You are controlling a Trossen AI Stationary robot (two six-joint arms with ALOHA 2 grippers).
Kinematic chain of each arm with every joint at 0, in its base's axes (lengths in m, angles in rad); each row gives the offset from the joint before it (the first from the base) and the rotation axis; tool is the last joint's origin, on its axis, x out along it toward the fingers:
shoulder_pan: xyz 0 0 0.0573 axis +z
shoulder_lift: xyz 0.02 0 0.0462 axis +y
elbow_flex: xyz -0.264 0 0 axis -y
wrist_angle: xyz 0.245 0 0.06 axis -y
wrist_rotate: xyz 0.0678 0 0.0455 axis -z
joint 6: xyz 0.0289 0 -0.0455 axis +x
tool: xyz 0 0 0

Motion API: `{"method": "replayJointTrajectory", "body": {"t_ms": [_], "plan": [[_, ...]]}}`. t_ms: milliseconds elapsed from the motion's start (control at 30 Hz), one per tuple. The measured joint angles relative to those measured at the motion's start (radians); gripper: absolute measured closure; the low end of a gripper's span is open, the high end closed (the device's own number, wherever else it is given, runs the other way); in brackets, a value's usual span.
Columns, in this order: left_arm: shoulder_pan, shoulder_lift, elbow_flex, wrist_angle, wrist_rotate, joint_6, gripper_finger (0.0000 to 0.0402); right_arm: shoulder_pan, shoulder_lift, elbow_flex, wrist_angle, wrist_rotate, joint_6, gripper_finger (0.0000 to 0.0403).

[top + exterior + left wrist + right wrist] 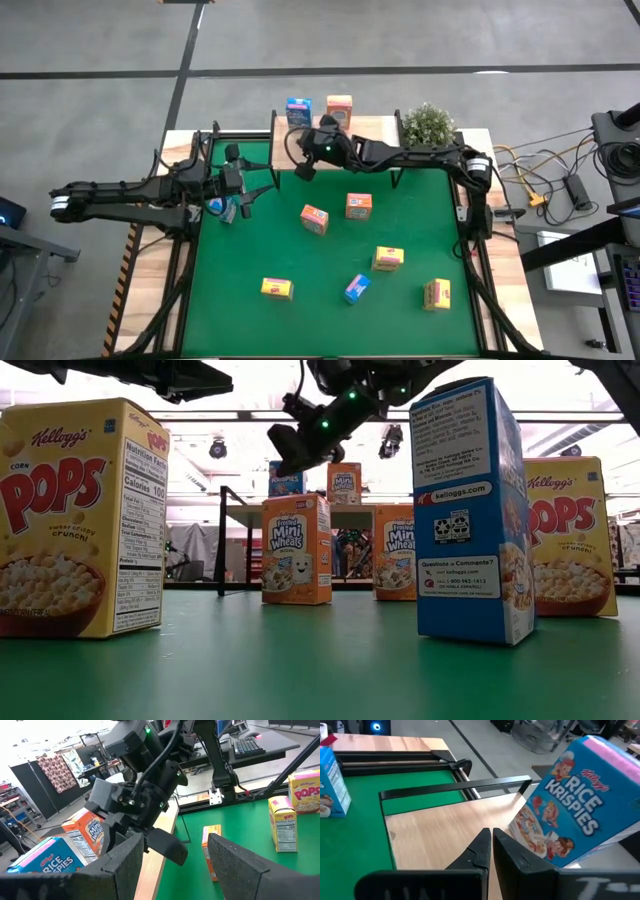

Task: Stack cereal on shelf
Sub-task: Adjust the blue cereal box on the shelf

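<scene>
In the low view the yellow Corn Pops box (pixel 80 520) is chopped off by the left edge, and the shelf's right leg gets lost behind the boxes. The Rice Krispies box (pixel 580 805) runs out past the right wrist picture's edge — the plant (pixel 428 124) is too small for detail.

Cereal boxes (pixel 296 549) upright on green mat (pixel 320 660)

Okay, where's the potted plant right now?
In the high view, the potted plant sits at the table's far right corner, just right of the shelf and its orange cereal box.
</scene>
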Motion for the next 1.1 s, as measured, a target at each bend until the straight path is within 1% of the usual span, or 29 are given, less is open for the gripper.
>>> {"method": "replayJointTrajectory", "body": {"t_ms": [200,400,500,600,700,900,1000,1100], "plan": [[0.000,0.000,0.000,0.000,0.000,0.000,0.0196,-0.017,0.006,0.000,-0.001,0.000,-0.002,0.0394],[0.000,0.000,0.000,0.003,0.000,0.000,0.0196,-0.024,0.057,0.000,0.034,0.001,-0.002,0.0394],[0.000,0.000,0.000,0.005,0.000,0.003,0.0196,-0.023,0.094,0.029,0.030,0.019,-0.014,0.0394],[0.000,0.000,0.000,0.005,0.000,0.003,0.0196,-0.023,0.136,0.095,-0.013,0.096,-0.045,0.0394],[0.000,0.000,0.000,0.005,-0.002,0.003,0.0196,-0.028,0.176,0.189,-0.115,0.160,-0.061,0.0394],[0.000,0.000,0.000,0.005,-0.005,0.003,0.0196,-0.041,0.252,0.367,-0.332,0.165,-0.009,0.0394],[0.000,0.000,0.000,0.003,-0.005,0.003,0.0196,-0.046,0.282,0.421,-0.376,0.166,-0.005,0.0394],[0.000,0.000,0.000,0.001,-0.005,0.003,0.0196,-0.054,0.302,0.436,-0.379,0.162,-0.001,0.0394]]}}
